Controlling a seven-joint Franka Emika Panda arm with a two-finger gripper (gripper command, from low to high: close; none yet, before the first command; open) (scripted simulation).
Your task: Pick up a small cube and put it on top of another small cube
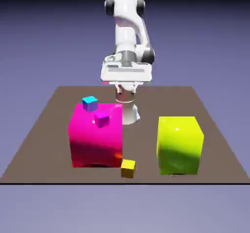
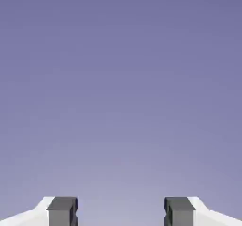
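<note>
While our hand (image 2: 121,212) hangs spread and holding nothing, its two grey fingertips (image 2: 62,211) well apart against bare backdrop in the hand view, we judge the main hazard to be the approach: it points away from the table (image 1: 44,129) and sees no cube at all.

Item 1: cyan small cube (image 1: 90,103), on top of the large magenta block (image 1: 95,139), near its far corner toward the exterior view's left.

Item 2: purple small cube (image 1: 101,118), also on the magenta block, just beside the cyan one and nearer the camera. We cannot tell whether the two touch.

Item 3: yellow small cube (image 1: 128,168), on the table at the front, close against the magenta block's lower corner.

Item 4: large yellow-green block (image 1: 179,145), well apart toward the exterior view's right.

Risks as we judge them: closing on either raised cube could nudge its neighbour off the block, given how near they sit. Reaching for the yellow cube could catch a finger on the magenta block's wall. A poorly centred release could let the carried cube slide off so small a base.

Containers: none in view; nothing holds anything else.
</note>
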